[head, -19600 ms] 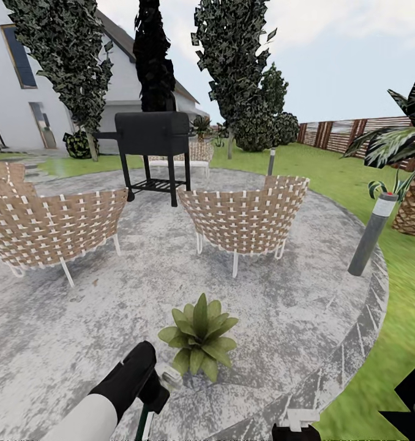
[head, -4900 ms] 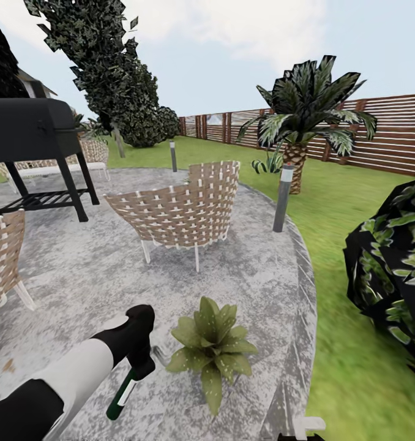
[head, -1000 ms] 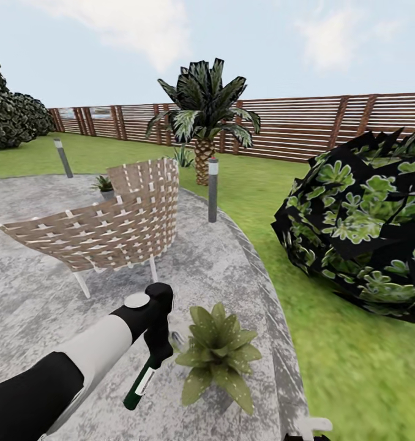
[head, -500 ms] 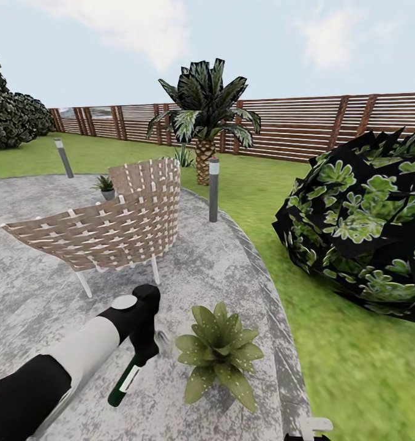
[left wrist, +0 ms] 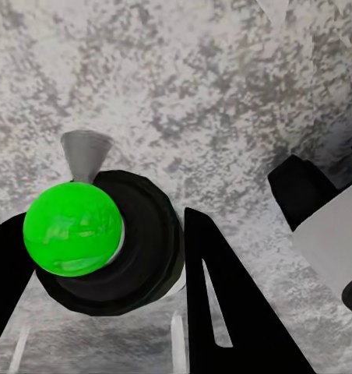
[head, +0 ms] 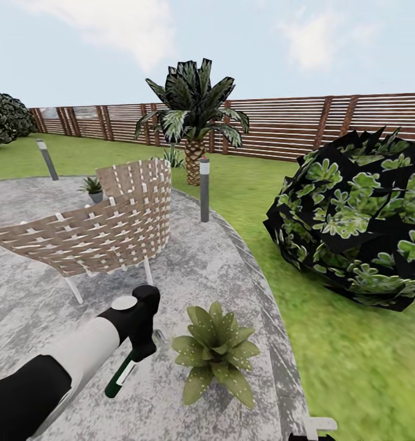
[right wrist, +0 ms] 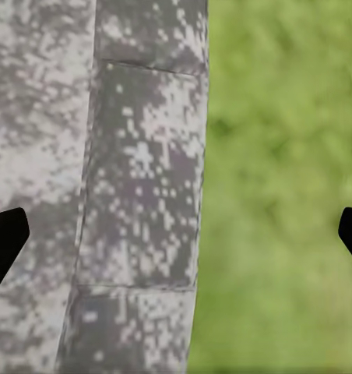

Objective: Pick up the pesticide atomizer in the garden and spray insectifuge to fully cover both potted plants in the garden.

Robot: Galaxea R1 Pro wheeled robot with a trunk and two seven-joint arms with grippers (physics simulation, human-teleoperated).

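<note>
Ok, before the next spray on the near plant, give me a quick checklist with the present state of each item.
1. Spray bottle held in the left gripper: ok, it hangs from the gripper over the stone patio.
2. Near potted plant within range: ok, it sits right beside the bottle.
3. Nozzle aimed at the plant: cannot tell, the nozzle direction is not clear.
4. Second potted plant located: ok, it stands farther off, behind the woven chair.
5. Right gripper free: ok, its fingers stand wide apart over the patio edge and grass.
6. Plant already coated: cannot tell.
</note>
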